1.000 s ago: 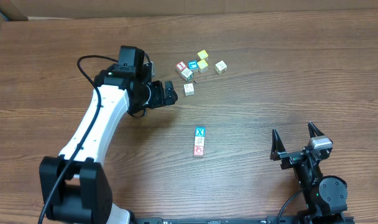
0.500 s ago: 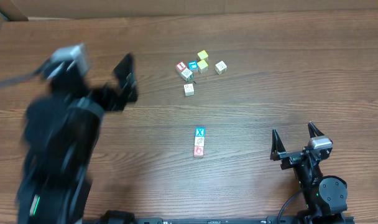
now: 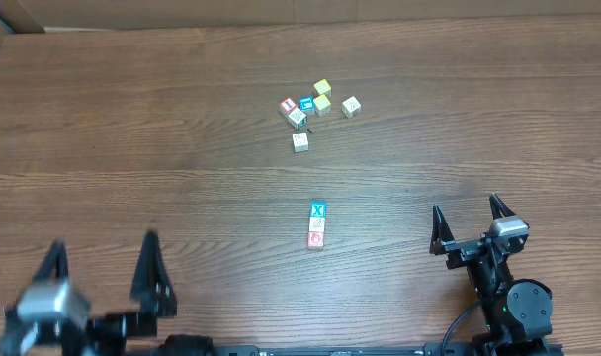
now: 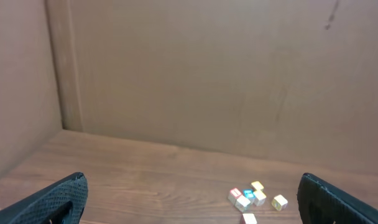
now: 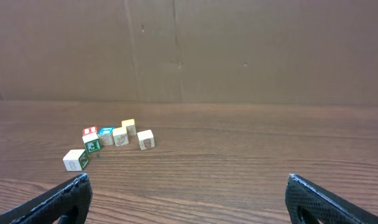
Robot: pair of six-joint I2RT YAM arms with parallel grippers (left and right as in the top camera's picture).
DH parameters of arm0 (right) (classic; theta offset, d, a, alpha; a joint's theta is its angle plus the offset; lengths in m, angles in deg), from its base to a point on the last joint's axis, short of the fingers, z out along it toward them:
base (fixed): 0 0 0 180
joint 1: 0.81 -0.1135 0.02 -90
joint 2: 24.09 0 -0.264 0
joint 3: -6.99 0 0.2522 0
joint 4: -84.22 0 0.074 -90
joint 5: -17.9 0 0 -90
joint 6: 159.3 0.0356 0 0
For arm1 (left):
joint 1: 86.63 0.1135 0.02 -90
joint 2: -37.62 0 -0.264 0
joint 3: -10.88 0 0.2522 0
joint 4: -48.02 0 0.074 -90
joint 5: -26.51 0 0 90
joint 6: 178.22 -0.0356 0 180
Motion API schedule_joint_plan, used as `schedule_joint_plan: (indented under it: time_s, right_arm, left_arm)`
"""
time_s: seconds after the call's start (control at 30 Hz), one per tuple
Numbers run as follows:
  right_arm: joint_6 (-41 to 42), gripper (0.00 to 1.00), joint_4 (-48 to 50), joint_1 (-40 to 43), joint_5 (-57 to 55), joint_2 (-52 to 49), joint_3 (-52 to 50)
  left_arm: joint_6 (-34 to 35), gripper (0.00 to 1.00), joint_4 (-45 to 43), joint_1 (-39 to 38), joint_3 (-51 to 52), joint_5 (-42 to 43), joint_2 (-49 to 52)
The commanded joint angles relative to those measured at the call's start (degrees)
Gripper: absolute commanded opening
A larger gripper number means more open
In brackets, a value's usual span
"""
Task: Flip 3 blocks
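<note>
Holding both pairs of jaws spread wide, I grip nothing. The left jaws sit at the near left edge of the bench (image 3: 182,188), blurred from above, and the right jaws at the near right edge. Ahead of the gap between the two pairs, nearer the right jaws, the blocks (image 3: 317,225) lie end to end in a short row running away from me. The teal X block (image 3: 318,210) is farthest, a pale block (image 3: 317,224) is in the middle, and a block with a red mark (image 3: 316,239) is closest. Neither wrist camera catches that row.

Well beyond it, far ahead of both pairs of jaws, rests a loose cluster of other cubes (image 3: 305,104), among them a red-topped cube (image 3: 288,104) and two yellow-topped cubes (image 3: 322,87). The bench is brown wood grain. Plain cardboard walls (image 5: 176,50) stand behind it, with a corner off to the left of my left jaws.
</note>
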Motion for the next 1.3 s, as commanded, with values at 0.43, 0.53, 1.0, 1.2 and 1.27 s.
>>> schedule_joint_plan:
  time_s: [0.43, 0.53, 1.0, 1.2, 1.27]
  right_arm:
    - [-0.2, 1.0, 0.3, 0.1, -0.7, 0.5, -0.6]
    - [-0.2, 1.0, 0.3, 0.1, -0.7, 0.5, -0.6]
    - [-0.2, 1.0, 0.3, 0.1, -0.7, 0.5, -0.6]
    - [-0.2, 1.0, 0.3, 0.1, -0.7, 0.5, -0.6]
    - [-0.2, 1.0, 0.3, 0.1, -0.7, 0.5, -0.6]
  left_arm:
    - [-1.4, 1.0, -24.2, 1.9, 28.4, 4.5, -17.5]
    - [-3.2, 1.0, -45.7, 1.9, 35.9, 8.8, -17.5]
    - [-5.3, 1.0, -87.7, 1.9, 63.3, 15.4, -17.5]
    - [-5.3, 1.0, -82.9, 1.9, 67.0, 15.3, -17.5]
    - [-5.4, 1.0, -78.3, 1.9, 67.0, 15.3, -17.5]
